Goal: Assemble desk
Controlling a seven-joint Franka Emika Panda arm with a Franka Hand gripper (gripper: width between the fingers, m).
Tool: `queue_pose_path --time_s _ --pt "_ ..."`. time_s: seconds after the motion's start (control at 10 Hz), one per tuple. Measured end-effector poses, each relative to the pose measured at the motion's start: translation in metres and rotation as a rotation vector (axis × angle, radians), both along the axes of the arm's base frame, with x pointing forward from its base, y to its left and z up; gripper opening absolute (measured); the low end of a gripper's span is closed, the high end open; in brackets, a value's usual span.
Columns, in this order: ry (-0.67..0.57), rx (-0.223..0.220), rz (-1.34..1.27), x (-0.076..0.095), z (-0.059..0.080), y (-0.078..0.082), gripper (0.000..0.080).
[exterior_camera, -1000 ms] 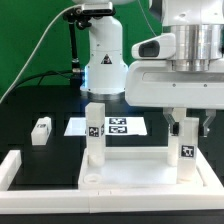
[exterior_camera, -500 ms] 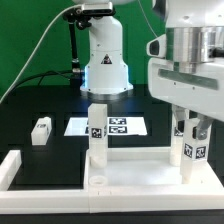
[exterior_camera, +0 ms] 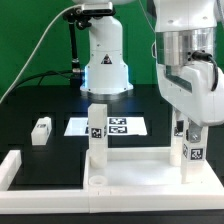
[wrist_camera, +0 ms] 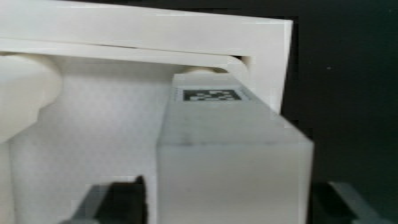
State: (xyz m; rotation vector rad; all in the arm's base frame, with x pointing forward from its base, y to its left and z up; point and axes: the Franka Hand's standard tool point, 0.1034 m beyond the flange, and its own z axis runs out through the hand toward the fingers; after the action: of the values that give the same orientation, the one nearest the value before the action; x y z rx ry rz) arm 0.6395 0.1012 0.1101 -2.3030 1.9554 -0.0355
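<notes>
Three legs (exterior_camera: 96,135) upright; black table (exterior_camera: 40,100), green curtain (exterior_camera: 25,40); pincer (exterior_camera: 190,132) apart astride one leg.

Bright even light, washed-out whites, faint shadows, wrist view softly blurred

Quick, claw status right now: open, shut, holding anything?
Claw: open, its jaws straddling the front upright leg on the exterior view's right with slight gaps either side; not gripping it.

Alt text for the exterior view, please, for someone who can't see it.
The gripper straddles a leg standing in the desk top's corner on the exterior view's right. A second leg stands in the corner on the view's left; a third stands behind the straddled one; a fourth lies loose on the table.
</notes>
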Motion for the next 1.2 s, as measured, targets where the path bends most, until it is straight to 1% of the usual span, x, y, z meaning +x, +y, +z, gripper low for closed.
queue_pose_path --time_s 0.1,0.2,0.3,0.4,0.7,0.8,0.9,1.1,1.2 --pt "-0.014 -0.010 0.231 0.000 0.000 0.005 0.0566" --pt "-0.006 -0.002 0.451 -0.002 -0.003 0.009 0.0631" --pt "0.002 0.015 0.522 -0.005 -0.005 0.011 0.0631" --pt "-0.023 0.006 0.595 -0.006 -0.004 0.015 0.0646" --pt "-0.036 -0.028 0.823 -0.006 -0.006 0.008 0.0649" --pt "-0.044 -0.045 1.016 -0.007 -0.007 0.003 0.0649" --pt "-0.054 -0.050 1.108 -0.007 -0.007 -0.001 0.0649" --pt "-0.044 -0.047 1.035 -0.007 -0.008 -0.001 0.0649" --pt "-0.043 -0.047 1.026 -0.007 -0.008 -0.002 0.0557"
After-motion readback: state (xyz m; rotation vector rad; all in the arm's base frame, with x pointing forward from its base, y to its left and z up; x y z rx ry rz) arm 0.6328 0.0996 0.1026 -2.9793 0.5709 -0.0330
